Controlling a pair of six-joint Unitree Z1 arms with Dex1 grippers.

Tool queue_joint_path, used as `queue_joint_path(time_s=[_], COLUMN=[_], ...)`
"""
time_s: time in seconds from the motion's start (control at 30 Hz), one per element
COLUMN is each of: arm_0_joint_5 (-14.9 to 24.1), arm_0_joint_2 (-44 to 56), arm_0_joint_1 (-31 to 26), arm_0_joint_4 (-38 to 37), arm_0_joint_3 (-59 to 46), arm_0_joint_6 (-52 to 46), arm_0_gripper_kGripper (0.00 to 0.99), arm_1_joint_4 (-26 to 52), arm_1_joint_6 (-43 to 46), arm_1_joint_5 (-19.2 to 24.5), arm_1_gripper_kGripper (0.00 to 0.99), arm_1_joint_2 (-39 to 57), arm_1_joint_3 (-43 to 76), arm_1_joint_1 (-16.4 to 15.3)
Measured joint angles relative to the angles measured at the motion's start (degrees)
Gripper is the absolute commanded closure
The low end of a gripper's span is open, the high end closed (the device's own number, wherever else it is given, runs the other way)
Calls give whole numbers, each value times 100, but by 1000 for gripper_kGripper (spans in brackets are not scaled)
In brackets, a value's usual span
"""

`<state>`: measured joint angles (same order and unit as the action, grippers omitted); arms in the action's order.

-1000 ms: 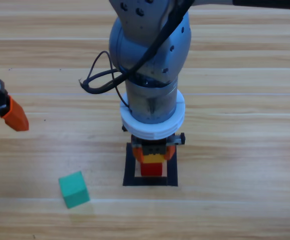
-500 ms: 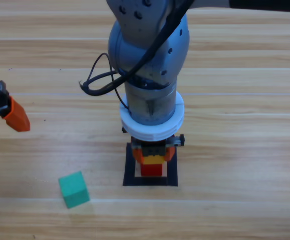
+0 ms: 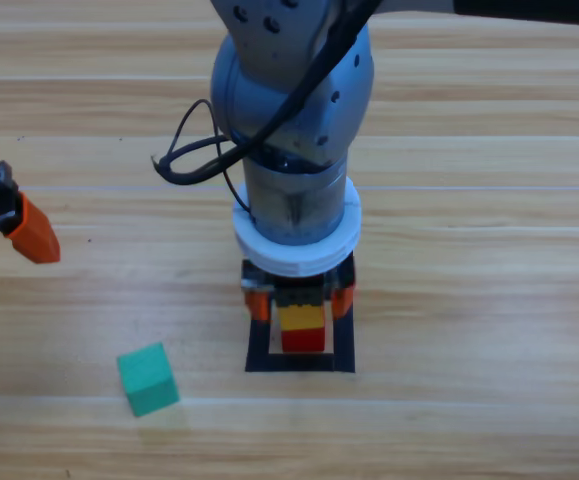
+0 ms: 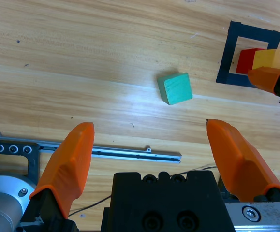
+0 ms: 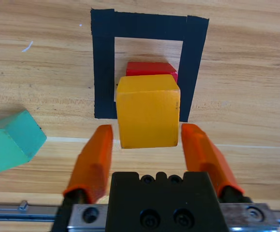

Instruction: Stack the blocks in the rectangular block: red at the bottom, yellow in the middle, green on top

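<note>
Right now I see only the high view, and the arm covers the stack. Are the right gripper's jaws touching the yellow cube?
Observer: No. The right wrist view shows the right gripper open, with bare wood on each side of the yellow cube.
Operator: Does yellow sit on red?
Observer: Yes, it rests on the red cube, inside the black tape square.
Operator: Is the left gripper open?
Observer: Yes. The left wrist view shows the left gripper wide open and empty, with the green cube on the table ahead of it.
</note>
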<state>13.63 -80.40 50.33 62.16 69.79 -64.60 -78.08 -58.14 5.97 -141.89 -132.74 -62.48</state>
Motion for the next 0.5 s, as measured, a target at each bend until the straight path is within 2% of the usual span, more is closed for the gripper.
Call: queue_joint_path(time_s=[0.33,0.43,0.5], arm_0_joint_5=[-2,-2,-1], arm_0_joint_2=[0,0,0], arm_0_joint_1=[0,0,0], arm_0_joint_4=[0,-72,-194], arm_0_joint_3=[0,1,1], arm_0_joint_6=[0,0,-1], arm_0_gripper_kGripper=[0,1,16], arm_1_joint_4=[-242,-282,-284], arm_1_joint_6=[9,208,474], arm_1_joint_5=[55,219,520], arm_1_gripper_kGripper=[0,0,0], arm_1_joint_2=[-3,56,179], arm_1_joint_3=[-372,-485,-440], arm_1_joint_1=[0,-1,-10])
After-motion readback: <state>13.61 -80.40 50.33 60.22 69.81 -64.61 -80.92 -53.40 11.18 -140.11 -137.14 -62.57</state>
